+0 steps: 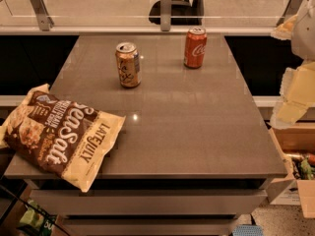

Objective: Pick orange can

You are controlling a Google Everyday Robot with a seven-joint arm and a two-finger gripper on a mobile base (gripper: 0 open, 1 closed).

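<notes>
The orange can (128,65) stands upright on the grey table (187,122), at its far left-centre. It is golden-orange with dark curly script and a silver top. My gripper (294,98) hangs at the right edge of the view, off the table's right side, far from the can and well to its right. Nothing shows in it. The arm's pale body (304,28) rises above it.
A red Coca-Cola can (195,47) stands to the right of the orange can, near the far edge. A large brown chip bag (64,136) lies on the table's front left corner. A glass rail runs behind the table. An open cardboard box (298,166) sits on the floor at right.
</notes>
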